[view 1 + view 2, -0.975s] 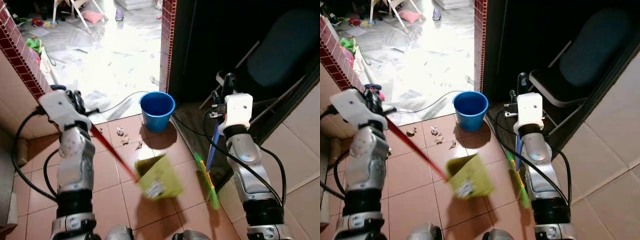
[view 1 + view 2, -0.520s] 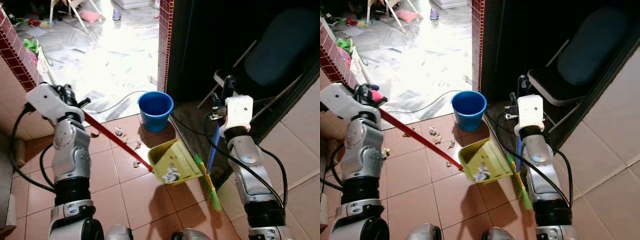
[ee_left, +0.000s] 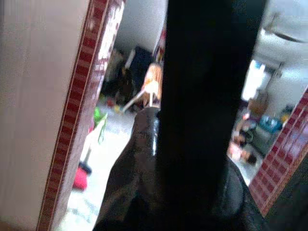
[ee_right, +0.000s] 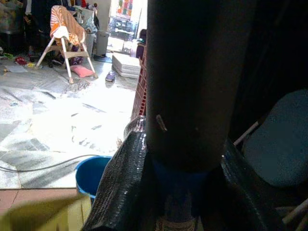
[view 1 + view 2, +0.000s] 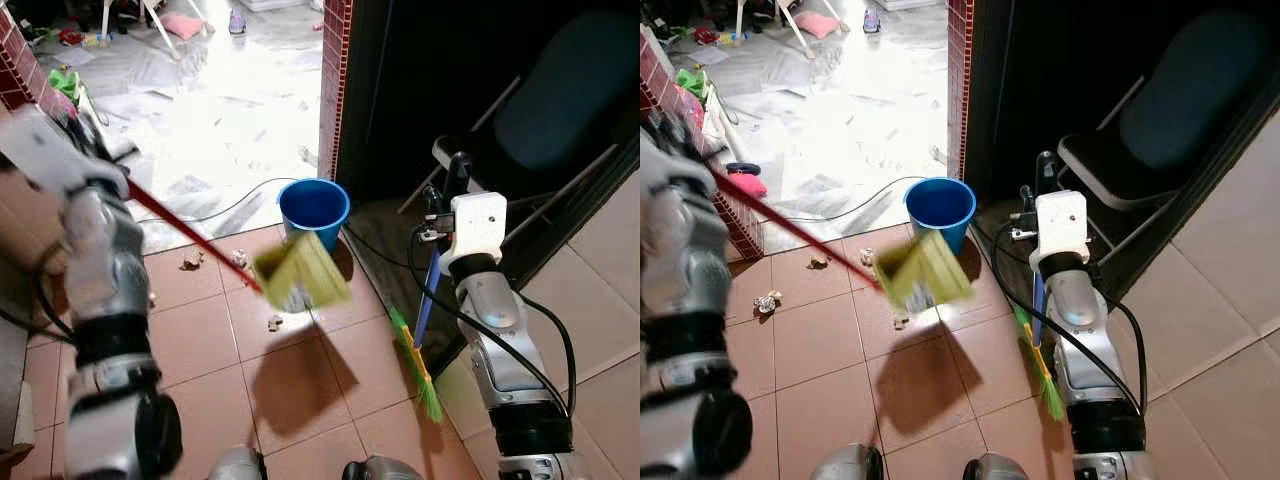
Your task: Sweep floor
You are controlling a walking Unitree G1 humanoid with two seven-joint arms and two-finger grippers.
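I have swung the yellow dustpan (image 5: 300, 272) up off the tiles; a moment ago it sat low beside the broom, and now it hangs tilted just in front of the blue bucket (image 5: 314, 208), blurred with motion. My left pincer (image 3: 178, 159) is clenched on its red handle (image 5: 190, 237), raised well up from the bucket. My right pincer (image 4: 185, 159) grips the broom (image 5: 421, 330) by its blue shaft, bristles on the floor to the bucket's right. I judge the load is about to be tipped in. Paper scraps (image 5: 191, 260) lie left of the bucket, unswept.
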